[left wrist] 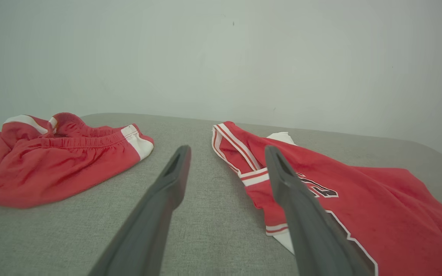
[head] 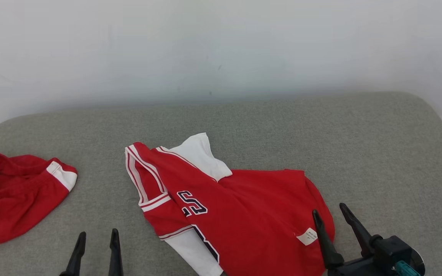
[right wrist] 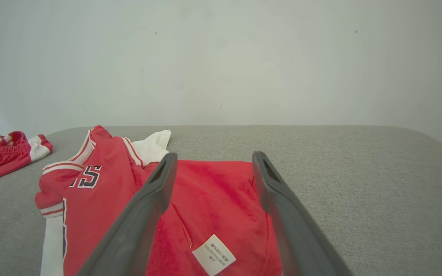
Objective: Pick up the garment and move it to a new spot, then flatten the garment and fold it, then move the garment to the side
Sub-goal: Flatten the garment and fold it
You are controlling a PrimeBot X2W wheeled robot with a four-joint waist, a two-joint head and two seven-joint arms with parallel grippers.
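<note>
Red jersey (head: 244,214) lay rumpled on the grey worktop (head: 282,122), front-centre & a bit to my R. It was part doubled over itself, w/ a white panel (head: 200,153) poking out on the far side. Long axis, as I judged it, ran diagonal: striped-trim end (head: 144,180) toward far-L, the end w/ the care label (head: 307,236) toward near-R. Number print (head: 192,203) faced up. Couldn't say for sure which end was the hem, prob the label end.

R jaws were wide open & held nothing. Their fingers (head: 322,237) stood either side of the jersey's R edge, just by the label. Not touching cloth, but held above it. L jaws were open too, empty, over bare worktop near the striped-trim end, apart from the fabric.

Step in hand, I reckoned, was the 1st one, the pick-up: nothing gripped, no flattening or folding begun. Next move prob called for R jaws to drop onto the label edge & pinch, and L jaws to shift R to the striped-trim end, so both ends lift w/o bunching.

Red shorts (head: 14,195) sat well apart at far L, w/ a pale wall (head: 221,46) behind.
</note>
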